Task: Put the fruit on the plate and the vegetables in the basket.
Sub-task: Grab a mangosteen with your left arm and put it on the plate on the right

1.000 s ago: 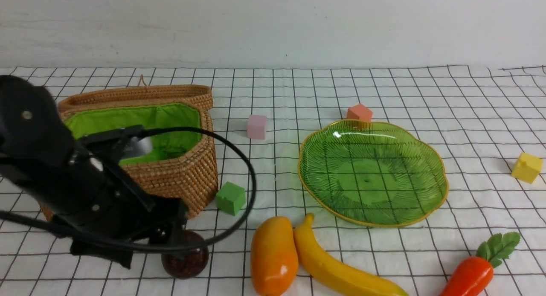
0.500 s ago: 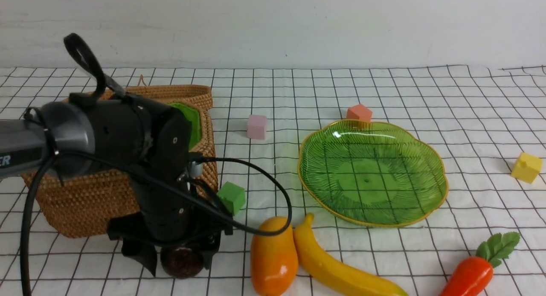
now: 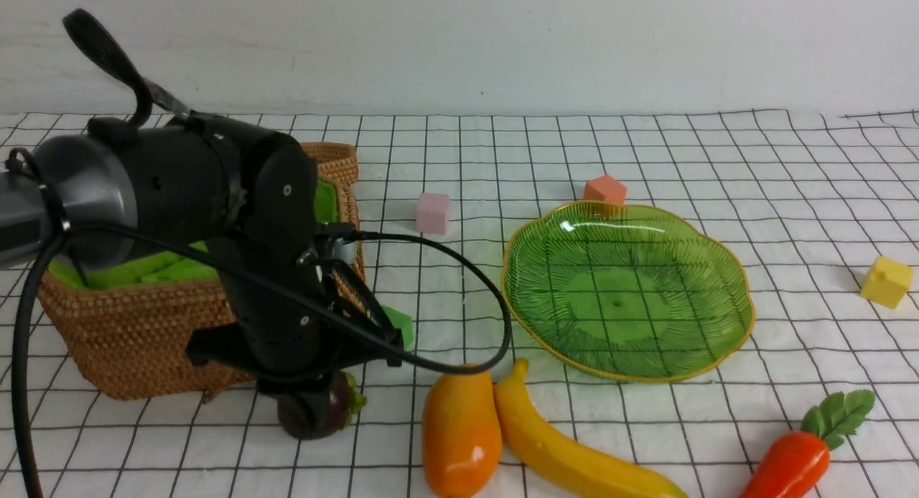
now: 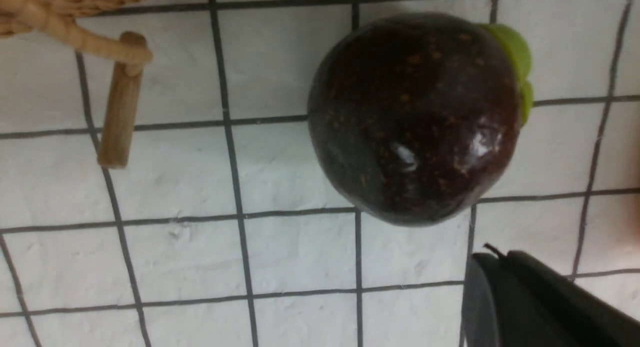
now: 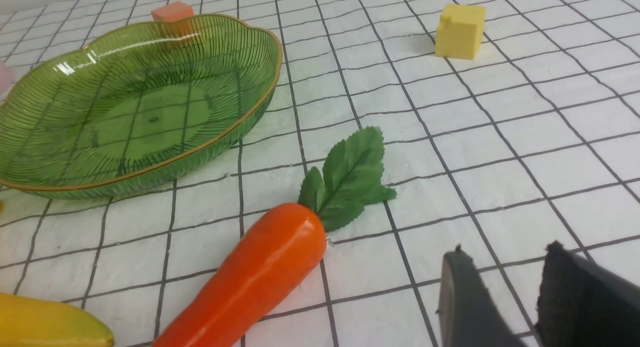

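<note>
The dark purple-brown fruit (image 3: 321,413) lies on the cloth in front of the wicker basket (image 3: 115,340); it fills the left wrist view (image 4: 415,117), green calyx to one side. My left arm (image 3: 273,318) hangs right over it. My left gripper (image 4: 492,259) is shut and empty, its tip beside the fruit. The mango (image 3: 459,433) and banana (image 3: 574,451) lie side by side before the green plate (image 3: 739,318), which is empty. The carrot (image 5: 260,272) lies near my open, empty right gripper (image 5: 505,254). The radish and light green vegetable are out of view.
Foam cubes stand around: pink (image 3: 432,212), orange (image 3: 604,189) behind the plate, yellow (image 3: 887,281) at the right, green (image 3: 400,326) half hidden by my left arm's cable. The basket's wooden toggle (image 4: 120,102) hangs near the fruit.
My left arm has swung from the left to stand over the purple fruit. The fruit has rolled slightly, its green calyx now pointing right. The other things have not moved.
</note>
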Action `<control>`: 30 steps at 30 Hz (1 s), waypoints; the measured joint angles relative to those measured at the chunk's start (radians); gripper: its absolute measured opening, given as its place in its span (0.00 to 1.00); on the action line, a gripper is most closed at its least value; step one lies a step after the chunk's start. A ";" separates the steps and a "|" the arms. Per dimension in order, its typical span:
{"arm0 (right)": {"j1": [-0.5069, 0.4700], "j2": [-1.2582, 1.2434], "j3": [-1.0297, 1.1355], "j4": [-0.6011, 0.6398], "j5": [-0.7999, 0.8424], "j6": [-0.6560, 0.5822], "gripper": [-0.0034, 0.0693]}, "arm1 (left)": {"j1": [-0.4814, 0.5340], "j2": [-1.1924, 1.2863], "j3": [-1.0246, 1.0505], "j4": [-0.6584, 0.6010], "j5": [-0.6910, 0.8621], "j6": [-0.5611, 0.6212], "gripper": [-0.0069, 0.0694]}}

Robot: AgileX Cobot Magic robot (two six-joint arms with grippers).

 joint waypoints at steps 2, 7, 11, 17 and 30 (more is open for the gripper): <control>0.000 0.000 0.000 0.000 0.000 0.000 0.38 | -0.001 -0.008 -0.015 0.009 0.007 0.004 0.07; 0.000 0.000 0.000 0.000 0.000 0.000 0.38 | -0.001 -0.017 -0.051 0.055 0.052 0.034 0.13; 0.000 0.000 0.000 0.000 0.000 0.000 0.38 | -0.001 -0.015 -0.057 0.095 0.056 0.061 0.29; 0.000 0.000 0.000 0.000 0.000 0.000 0.38 | -0.001 0.024 -0.057 0.128 -0.040 0.085 0.72; 0.000 0.000 0.000 0.000 0.000 0.000 0.38 | -0.002 0.177 -0.064 0.127 -0.079 0.082 0.89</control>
